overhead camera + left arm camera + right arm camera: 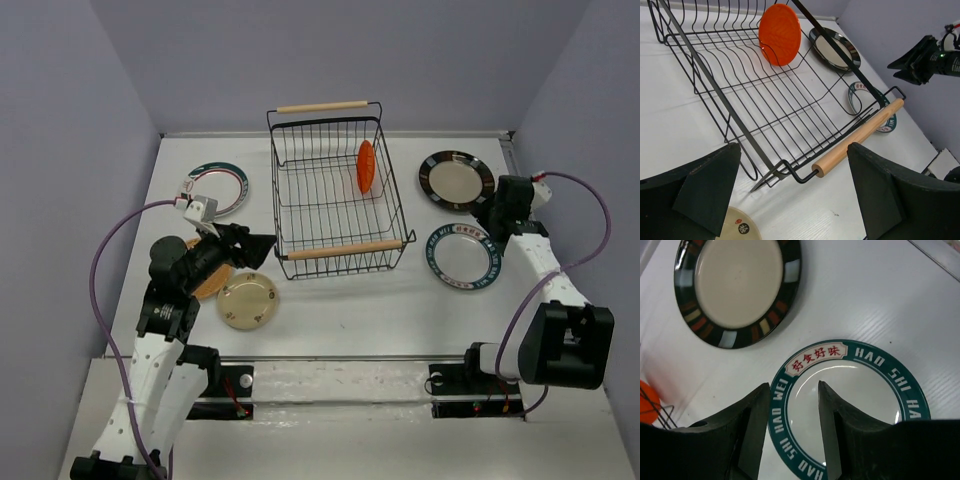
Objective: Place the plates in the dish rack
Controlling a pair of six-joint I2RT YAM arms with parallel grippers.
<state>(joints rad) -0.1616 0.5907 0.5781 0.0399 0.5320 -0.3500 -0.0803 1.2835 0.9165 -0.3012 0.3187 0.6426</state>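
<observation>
The black wire dish rack (300,190) stands mid-table with an orange plate (366,165) upright in its right side. My left gripper (255,248) hangs open and empty before the rack's near wooden handle (860,135), above the table near a cream plate (248,300). A tan-brown plate (212,283) lies partly under that arm. Far left lies a teal-rimmed plate (218,188). My right gripper (794,386) is open, its fingers in the air above a second teal-rimmed plate (860,395) lying flat. A black-rimmed plate (737,285) lies beyond it.
The rack's far wooden handle (322,106) is near the back wall. Grey walls close the table on the left, back and right. A purple cable (110,260) loops off the left arm, another off the right arm (590,215).
</observation>
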